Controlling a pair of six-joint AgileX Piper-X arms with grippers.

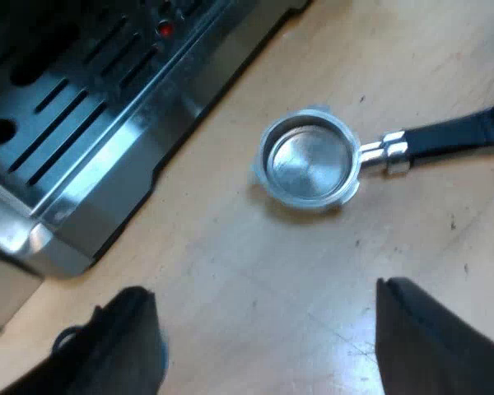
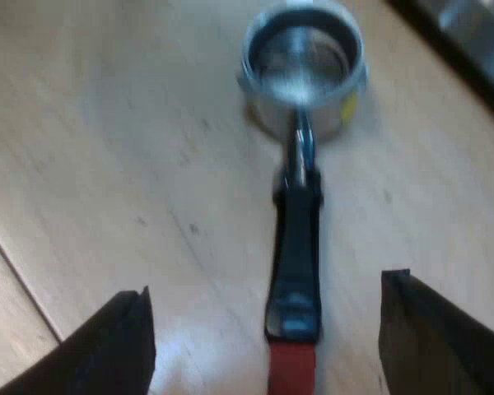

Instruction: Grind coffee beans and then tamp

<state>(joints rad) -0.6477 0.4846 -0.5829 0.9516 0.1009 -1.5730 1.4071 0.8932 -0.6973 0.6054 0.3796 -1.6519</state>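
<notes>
Metal holder (image 1: 306, 160): loose, lying flat on the wooden table (image 1: 230, 271), round basket empty and open upward, dark handle ending in red. Near the espresso machine (image 1: 82, 140) front, not touching.

Pale wooden bench (image 1: 230, 271) spreading under everything, grain running in long faint streaks. Small dark specks (image 1: 453, 222) and fine scratches dotting surface. Thin dark seam (image 2: 20, 278) cutting slantwise across wood, possibly joint between two boards. Soft light glancing off smooth top, leaving whitish sheen (image 2: 202, 341). Wood showing warm beige tone in both views.
</notes>
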